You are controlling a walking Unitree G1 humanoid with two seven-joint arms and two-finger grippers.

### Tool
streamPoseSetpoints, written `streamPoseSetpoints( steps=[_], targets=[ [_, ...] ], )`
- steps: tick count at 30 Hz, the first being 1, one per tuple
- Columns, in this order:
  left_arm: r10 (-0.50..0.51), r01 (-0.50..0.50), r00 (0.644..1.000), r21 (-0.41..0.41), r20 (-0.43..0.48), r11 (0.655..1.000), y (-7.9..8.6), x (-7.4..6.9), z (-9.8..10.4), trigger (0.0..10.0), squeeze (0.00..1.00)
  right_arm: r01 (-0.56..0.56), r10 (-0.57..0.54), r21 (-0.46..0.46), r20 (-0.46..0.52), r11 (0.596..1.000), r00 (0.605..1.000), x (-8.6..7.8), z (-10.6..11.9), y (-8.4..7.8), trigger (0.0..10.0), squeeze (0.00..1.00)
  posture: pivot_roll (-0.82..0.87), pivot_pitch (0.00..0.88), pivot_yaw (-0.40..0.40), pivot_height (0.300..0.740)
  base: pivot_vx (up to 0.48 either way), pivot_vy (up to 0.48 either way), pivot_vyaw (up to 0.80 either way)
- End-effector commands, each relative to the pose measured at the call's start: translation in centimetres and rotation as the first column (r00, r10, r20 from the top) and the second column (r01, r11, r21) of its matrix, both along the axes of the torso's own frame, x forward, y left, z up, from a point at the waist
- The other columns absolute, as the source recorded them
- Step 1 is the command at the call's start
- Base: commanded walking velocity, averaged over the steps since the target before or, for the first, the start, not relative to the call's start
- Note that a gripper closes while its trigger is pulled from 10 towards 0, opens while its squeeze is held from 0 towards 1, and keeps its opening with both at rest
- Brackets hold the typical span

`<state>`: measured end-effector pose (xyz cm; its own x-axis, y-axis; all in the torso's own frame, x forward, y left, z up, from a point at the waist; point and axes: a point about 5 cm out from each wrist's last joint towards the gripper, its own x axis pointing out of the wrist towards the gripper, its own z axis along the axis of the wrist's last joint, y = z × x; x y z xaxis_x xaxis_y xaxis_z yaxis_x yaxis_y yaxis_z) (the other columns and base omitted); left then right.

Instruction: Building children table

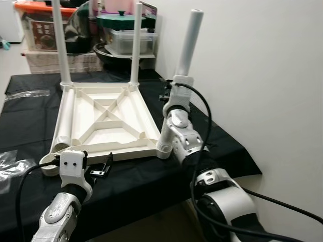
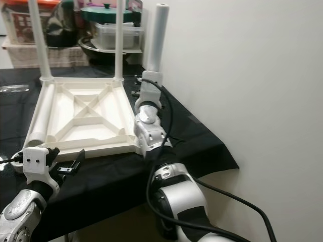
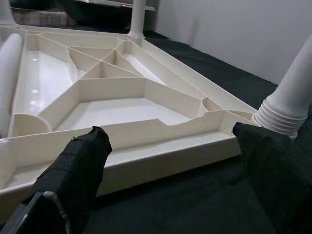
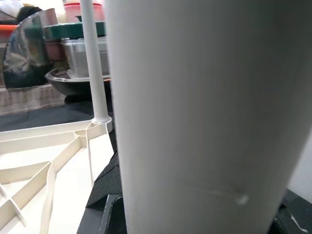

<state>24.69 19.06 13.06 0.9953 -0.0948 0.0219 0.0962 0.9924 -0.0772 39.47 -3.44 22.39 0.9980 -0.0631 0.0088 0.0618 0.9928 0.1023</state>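
The cream plastic table top (image 1: 132, 152) lies upside down on a black cloth. Two white legs (image 1: 59, 40) (image 1: 135, 45) stand upright in its far corners. A third leg (image 1: 189, 43) stands slightly tilted at the near right corner, its ribbed base (image 3: 280, 114) at the socket. My right gripper (image 1: 174, 96) is shut on this leg partway up, and the leg (image 4: 195, 112) looms right in front of the right wrist camera. A loose fourth leg (image 1: 64, 118) lies along the top's left edge. My left gripper (image 3: 170, 146) is open just before the near rim, holding nothing.
The black-covered bench (image 1: 222, 146) ends close to a white wall (image 1: 262, 75) on the right. Behind it stand a green-lidded pot (image 1: 119, 20), a clear box (image 1: 127, 41) and a storage bin (image 1: 35, 25). Clear plastic bags (image 1: 25, 94) lie on the cloth at left.
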Motion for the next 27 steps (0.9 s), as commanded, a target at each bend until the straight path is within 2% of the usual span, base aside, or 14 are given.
streamPoseSetpoints(
  steps=[1,4,5,6,7,20,21,22,25,26,27],
  targets=[
    [-0.006,0.006,1.0,0.004,-0.005,1.0,-0.4,0.2,-0.1,10.0,0.0,-0.005,0.003,-0.007,-0.187,1.0,0.982,-0.6,-4.2,0.2,0.0,0.0,0.07,0.0,-0.142,0.74,0.0,0.0,0.0],
    [-0.005,0.006,1.0,0.004,-0.006,1.0,-0.3,0.2,-0.2,10.0,0.0,-0.002,0.0,-0.011,-0.177,1.0,0.984,-0.4,-3.7,0.2,0.0,0.0,0.07,0.0,-0.142,0.74,0.0,0.0,0.0],
    [-0.006,0.006,1.0,0.004,-0.006,1.0,-0.4,0.2,-0.2,10.0,0.0,-0.005,0.002,-0.014,-0.174,1.0,0.985,-0.3,-3.5,0.2,4.9,0.0,0.07,0.0,-0.139,0.74,0.0,0.0,0.0],
    [-0.006,0.006,1.0,0.004,-0.006,1.0,-0.4,0.2,-0.2,10.0,0.0,-0.005,0.002,-0.014,-0.174,1.0,0.985,-0.3,-3.5,0.2,4.9,0.0,0.07,0.0,-0.139,0.74,0.0,0.0,0.0],
    [-0.008,0.008,1.0,0.003,-0.005,1.0,-0.4,0.2,-0.2,10.0,0.0,-0.005,0.001,-0.021,-0.169,1.0,0.986,-0.3,-3.3,0.2,10.0,0.0,0.06,0.0,-0.139,0.74,0.0,0.0,0.0],
    [-0.015,0.015,1.0,0.005,-0.007,1.0,-0.5,0.3,-0.2,10.0,0.0,-0.008,0.01,0.012,-0.14,1.0,0.99,-0.5,-2.3,0.4,10.0,0.0,0.06,0.0,-0.133,0.74,0.0,0.0,0.0],
    [-0.015,0.015,1.0,0.005,-0.007,1.0,-0.5,0.3,-0.2,10.0,0.0,-0.007,0.009,0.018,-0.135,1.0,0.991,-0.5,-2.2,0.4,10.0,0.15,0.06,0.0,-0.133,0.74,0.0,0.0,0.0],
    [-0.015,0.015,1.0,0.005,-0.007,1.0,-0.5,0.3,-0.2,10.0,0.0,-0.006,0.009,0.021,-0.133,1.0,0.991,-0.5,-2.1,0.4,10.0,0.45,0.06,0.0,-0.133,0.74,0.0,0.0,0.0],
    [-0.015,0.015,1.0,0.005,-0.007,1.0,-0.5,0.3,-0.2,10.0,0.0,-0.006,0.01,0.025,-0.127,1.0,0.992,-0.5,-2.0,0.4,10.0,0.46,0.06,0.0,-0.134,0.74,0.0,0.0,0.0],
    [-0.016,0.016,1.0,0.005,-0.006,1.0,-0.5,0.3,-0.2,10.0,0.0,-0.008,0.012,0.03,-0.12,1.0,0.993,-0.5,-1.7,0.5,10.0,0.65,0.06,0.0,-0.134,0.74,0.0,0.0,0.0],
    [-0.017,0.017,1.0,0.004,-0.007,1.0,-0.5,0.3,-0.2,10.0,0.0,-0.014,0.018,0.042,-0.111,0.999,0.994,-0.5,-1.4,0.6,10.0,0.67,0.06,0.0,-0.132,0.74,0.0,0.0,0.0]
  ],
)
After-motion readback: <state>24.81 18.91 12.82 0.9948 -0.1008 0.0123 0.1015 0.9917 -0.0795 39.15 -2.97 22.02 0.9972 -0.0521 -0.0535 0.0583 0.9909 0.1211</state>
